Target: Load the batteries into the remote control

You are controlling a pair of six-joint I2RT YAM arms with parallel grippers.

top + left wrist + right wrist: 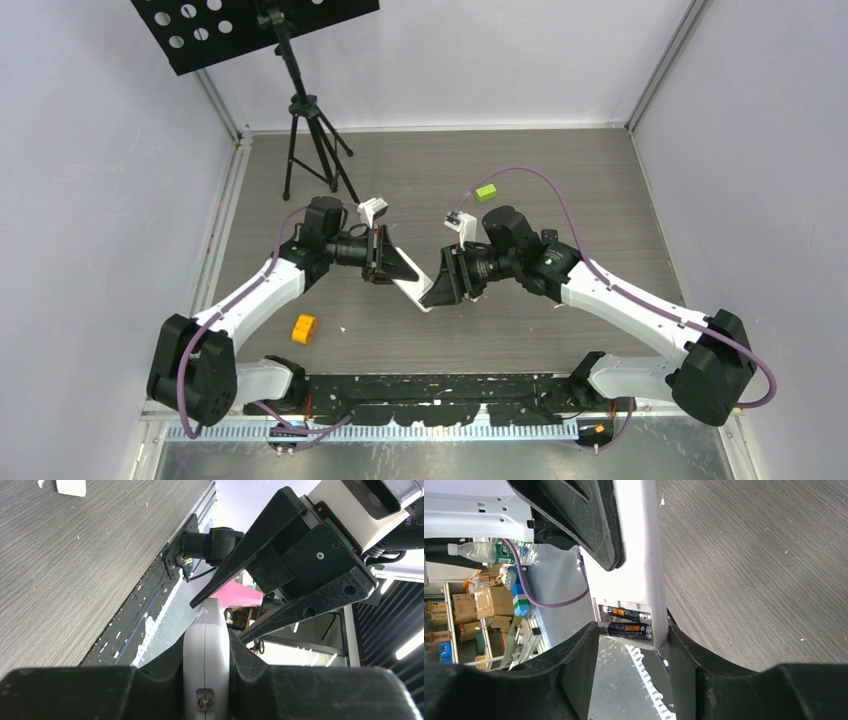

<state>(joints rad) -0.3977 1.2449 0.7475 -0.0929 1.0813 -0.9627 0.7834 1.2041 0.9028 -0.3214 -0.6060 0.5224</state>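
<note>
Two arms met above the counter point(560, 180). The left fingers point(402, 268) were clenched on the remote control point(412, 295), one finger on each side of its white body. The left wrist view showed that body edge-on and pinched with no gap.

The right fingers point(437, 292) stood partly apart and straddled the other end of the same remote control. One finger lay against its side edge and the other reached the rim of the open battery bay. Whether they pressed or merely touched could not be told.

Between the right fingers, in the right wrist view, two batteries point(629, 629) lay side by side in the open bay. They were dark with orange labels, and the nearer one sat just beside one fingertip.

From above, the two sets of fingers covered most of the remote control. Only a short white strip showed between them, and the bay and batteries were hidden. In the left wrist view the bay faced away, and the frame edge cut off the near end of the remote control. In the right wrist view the frame edge cut off its far end.

An orange block point(304, 328) lay well apart from the left fingers, on their near side. A green block point(486, 192) lay beyond the right fingers. A tripod point(312, 140) stood beyond the left fingers. A small white piece point(71, 486), cut off at the frame edge, could not be identified.
</note>
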